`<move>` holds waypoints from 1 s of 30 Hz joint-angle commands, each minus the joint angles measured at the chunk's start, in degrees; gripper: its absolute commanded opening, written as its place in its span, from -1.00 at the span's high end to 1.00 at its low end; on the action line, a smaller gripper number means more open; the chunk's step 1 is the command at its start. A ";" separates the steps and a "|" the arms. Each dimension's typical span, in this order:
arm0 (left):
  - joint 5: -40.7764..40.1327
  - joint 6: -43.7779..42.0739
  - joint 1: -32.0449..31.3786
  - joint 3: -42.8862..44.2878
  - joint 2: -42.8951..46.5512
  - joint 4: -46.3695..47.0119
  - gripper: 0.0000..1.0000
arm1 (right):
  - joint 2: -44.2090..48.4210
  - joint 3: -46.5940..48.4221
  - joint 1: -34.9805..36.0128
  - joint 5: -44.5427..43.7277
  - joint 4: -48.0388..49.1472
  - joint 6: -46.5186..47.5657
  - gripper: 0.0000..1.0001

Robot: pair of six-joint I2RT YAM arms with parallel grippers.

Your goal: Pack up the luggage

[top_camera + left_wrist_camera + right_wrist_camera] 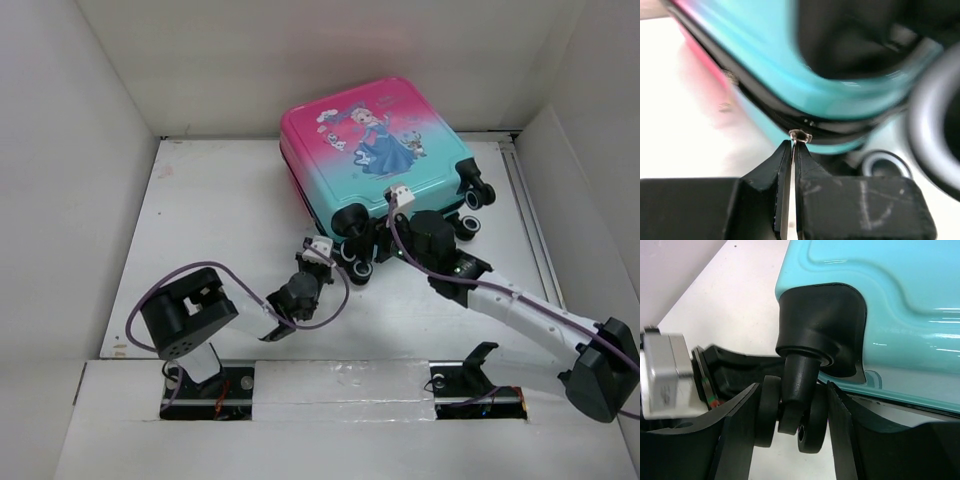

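Closing the zip looks like the step in hand. On the left, the left gripper (322, 248) reaches in low over the table (220, 200), and its wrist view shows the jaws pressed together (792, 149) on the small metal zipper pull (800, 135), which sits on the black zip track (771, 112) where the teal shell curves round a corner.

The pinch is only at the fingertips, so I judge the pull should be drawn along the line of the track, following the curve, not tugged away from the shell; a sideways jerk could slip the tab out.

The luggage (375, 140) lies flat and shut at the far middle of the table, picture side up, wheels toward the arms.

On the right, the right gripper (378, 235) is clamped across a twin caster wheel (812, 425), one finger on each side (792, 412). That hold probably serves to brace the case, so it should stay firm and steady while the left arm drags, or the whole shell may slide instead.
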State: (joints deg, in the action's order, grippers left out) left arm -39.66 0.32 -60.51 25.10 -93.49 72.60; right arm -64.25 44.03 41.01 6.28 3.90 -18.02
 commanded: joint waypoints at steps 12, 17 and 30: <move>-1.91 10.57 21.21 0.55 12.28 2.92 1.00 | 2.90 -3.43 1.70 7.95 -7.25 1.67 1.00; 0.54 16.64 27.98 7.41 12.81 -10.71 1.00 | 1.06 -1.85 5.38 7.25 -7.24 1.67 1.00; 4.84 34.75 32.21 6.12 31.51 -40.07 -1.00 | -7.46 5.00 13.72 8.39 -1.36 1.67 1.00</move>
State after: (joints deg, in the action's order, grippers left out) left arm -33.12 29.61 -27.49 34.37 -68.95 34.46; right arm -68.58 46.59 47.46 3.18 5.32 -17.54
